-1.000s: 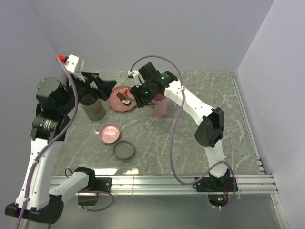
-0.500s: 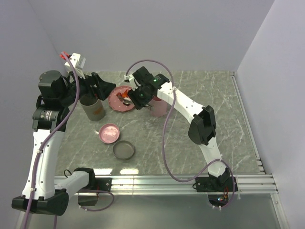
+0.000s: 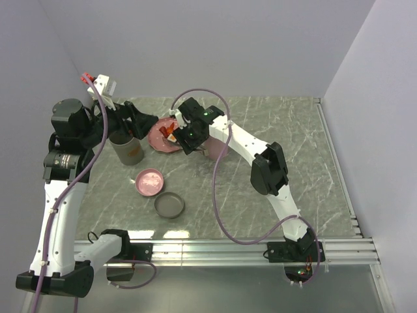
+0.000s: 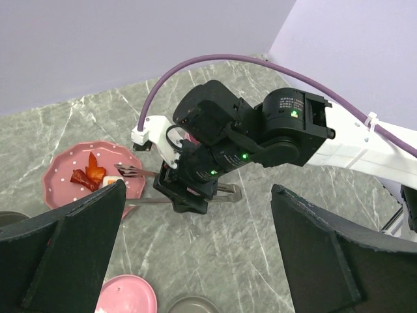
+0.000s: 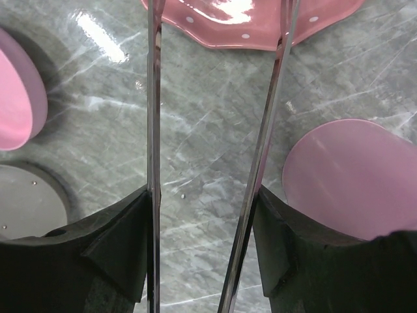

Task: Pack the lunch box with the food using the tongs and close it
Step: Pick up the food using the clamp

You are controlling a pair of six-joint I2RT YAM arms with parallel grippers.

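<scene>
My right gripper (image 3: 186, 138) (image 5: 205, 244) is shut on the tongs (image 5: 154, 130), one finger pressed against each silvery arm. The tongs (image 4: 140, 173) reach left over the pink dotted plate (image 3: 158, 138) (image 4: 62, 176), and their tips are close to the food. The food is red-orange strips (image 4: 88, 173) and a white cube with an orange top (image 4: 112, 180). A pink round lunch box tub (image 3: 212, 152) (image 5: 352, 176) stands right of the gripper, partly hidden by the arm. My left gripper (image 3: 146, 122) (image 4: 195, 261) hangs open and empty left of the plate.
A grey round tub (image 3: 128, 150) stands under my left arm. A pink lid (image 3: 150, 182) (image 5: 19, 98) and a grey lid (image 3: 169, 205) (image 5: 26, 202) lie on the marble table nearer the front. Purple walls close the back and sides.
My right gripper has moved down with the tongs, between the pink tub and the plate. The left arm has drawn back slightly.
</scene>
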